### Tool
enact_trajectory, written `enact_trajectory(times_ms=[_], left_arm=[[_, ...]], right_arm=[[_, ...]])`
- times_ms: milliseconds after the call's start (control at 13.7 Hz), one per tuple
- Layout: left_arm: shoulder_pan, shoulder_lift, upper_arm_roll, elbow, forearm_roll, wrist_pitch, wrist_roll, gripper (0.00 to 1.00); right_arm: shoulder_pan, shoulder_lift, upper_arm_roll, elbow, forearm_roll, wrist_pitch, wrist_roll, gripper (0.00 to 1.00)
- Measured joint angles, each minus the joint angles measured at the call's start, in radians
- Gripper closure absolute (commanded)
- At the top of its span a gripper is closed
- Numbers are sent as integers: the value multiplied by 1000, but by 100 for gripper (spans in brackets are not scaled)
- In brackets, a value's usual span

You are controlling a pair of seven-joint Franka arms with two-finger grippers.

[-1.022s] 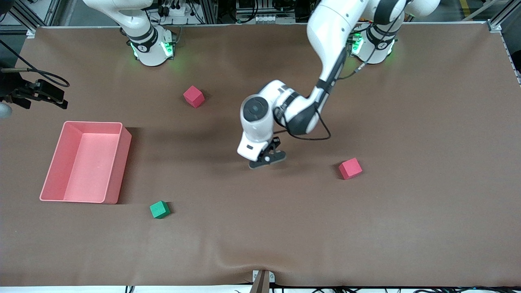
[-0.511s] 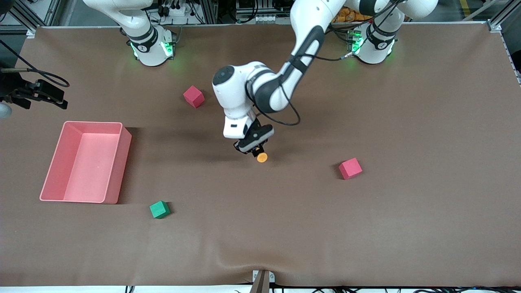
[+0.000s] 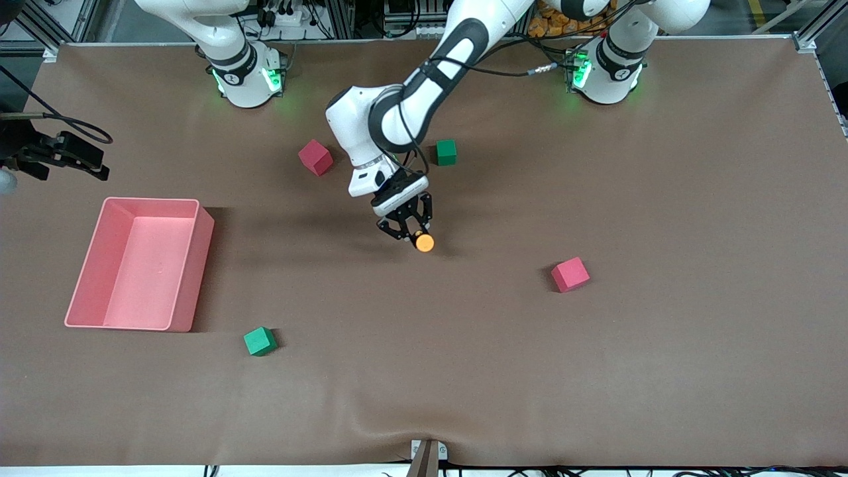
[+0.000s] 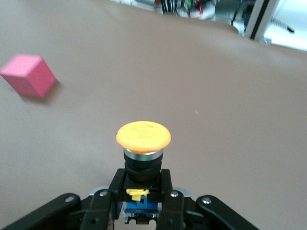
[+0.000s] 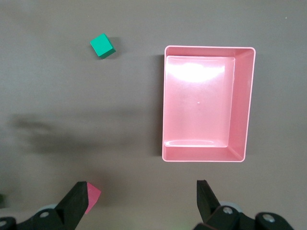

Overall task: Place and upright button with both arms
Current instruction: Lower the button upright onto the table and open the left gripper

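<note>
- Since a second ago the left hand (image 3: 412, 235) has swung toward the robots' bases, uncovering a second green cube (image 3: 446, 152).
- It now shows the button (image 3: 424, 242) clamped by its body, orange cap outward, over the tabletop (image 3: 662, 331) middle.
- The right hand (image 5: 141, 201) waits spread wide above the pink bin (image 3: 142, 263).
- Count: one button, two red cubes (image 3: 315, 157) (image 3: 570, 274), two green cubes (image 3: 260, 341), one bin.

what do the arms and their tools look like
Both arms are glossy white jointed tubes with dark bands at the joints, and their bases glow green. Black cables loop along the left arm. The left tool and right tool are black with two fingers each.
</note>
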Motion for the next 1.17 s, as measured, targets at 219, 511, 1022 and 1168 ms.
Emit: enact_trajectory(times_ms=[219, 511, 1022, 1168], left_arm=[[-36, 23, 0, -7, 77, -16, -105, 100], [-74, 64, 0, -16, 177, -21, -299, 100], [-102, 148, 1, -20, 255, -61, -408, 100], [-102, 168, 1, -21, 262, -73, -414, 100]], right_arm=[[1, 2, 1, 0, 0, 0, 0, 0], [12, 24, 6, -1, 1, 10, 0, 0], [25, 84, 7, -13, 1, 31, 0, 0], [26, 90, 7, -13, 1, 34, 0, 0]])
